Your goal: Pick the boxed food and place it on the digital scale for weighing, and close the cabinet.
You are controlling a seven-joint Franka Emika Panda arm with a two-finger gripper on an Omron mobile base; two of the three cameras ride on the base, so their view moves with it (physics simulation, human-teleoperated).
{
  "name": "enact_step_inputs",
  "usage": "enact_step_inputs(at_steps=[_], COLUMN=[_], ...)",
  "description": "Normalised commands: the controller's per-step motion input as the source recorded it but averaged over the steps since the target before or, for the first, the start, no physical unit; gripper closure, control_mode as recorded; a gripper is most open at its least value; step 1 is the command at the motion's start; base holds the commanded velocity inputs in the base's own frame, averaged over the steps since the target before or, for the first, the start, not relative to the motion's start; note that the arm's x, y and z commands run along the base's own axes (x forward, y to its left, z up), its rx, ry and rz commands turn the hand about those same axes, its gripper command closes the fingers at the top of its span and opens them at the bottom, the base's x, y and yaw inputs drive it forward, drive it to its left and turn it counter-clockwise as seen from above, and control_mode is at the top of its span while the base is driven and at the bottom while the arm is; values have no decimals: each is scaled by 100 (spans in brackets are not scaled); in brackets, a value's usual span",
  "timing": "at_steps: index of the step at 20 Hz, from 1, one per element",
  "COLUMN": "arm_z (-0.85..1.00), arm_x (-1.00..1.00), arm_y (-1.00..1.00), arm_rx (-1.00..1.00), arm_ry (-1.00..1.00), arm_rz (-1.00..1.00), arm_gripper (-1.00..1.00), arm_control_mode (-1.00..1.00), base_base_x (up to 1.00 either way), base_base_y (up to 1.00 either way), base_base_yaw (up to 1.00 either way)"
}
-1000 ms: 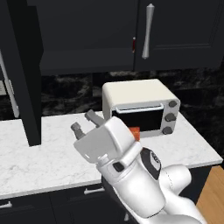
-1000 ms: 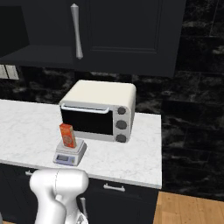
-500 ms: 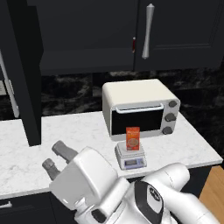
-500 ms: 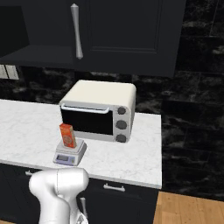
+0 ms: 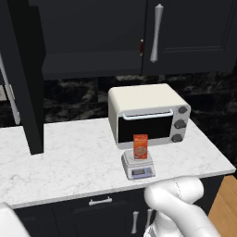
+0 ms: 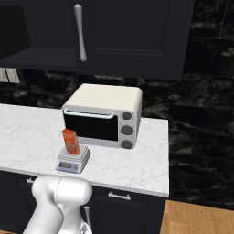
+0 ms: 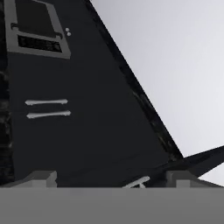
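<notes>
Pincer (image 7: 111,177) fingertips apart and empty; our arm has swung left off the counter (image 5: 69,162), leaving box (image 5: 140,146) upright on scale (image 5: 138,167), cabinet door (image 5: 25,74) ajar.

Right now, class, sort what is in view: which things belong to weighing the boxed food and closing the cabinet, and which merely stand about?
Belonging to the job:
boxed food, standing on the scale
digital scale
cabinet, door open

Standing about:
toaster oven
marble counter
lower drawers

glossy white rounded arm (image 5: 178,203), smooth bulbous link casings, two small grey finger tips (image 7: 41,177)
</notes>
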Motion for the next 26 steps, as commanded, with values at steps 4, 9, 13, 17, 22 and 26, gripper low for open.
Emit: enact_step_inputs(at_steps=[4, 9, 13, 17, 22, 26], arm_z=[-30, -23, -5, 0, -4, 0], arm_x=[63, 75, 85, 93, 94, 81], arm_y=[24, 19, 44, 16, 0, -32], arm_rx=[31, 35, 12, 0, 0, 7], arm_ry=[-1, -10, -10, 1, 8, 5], arm_rz=[-28, -28, -25, -16, -9, -8], arm_gripper=[-100, -100, -100, -100, -100, -100], arm_control_mode=[-100, -100, -100, -100, -100, -100], base_base_x=[0, 0, 0, 0, 0, 0], base_base_y=[0, 0, 0, 0, 0, 0], base_base_yaw=[0, 0, 0, 0, 0, 0])
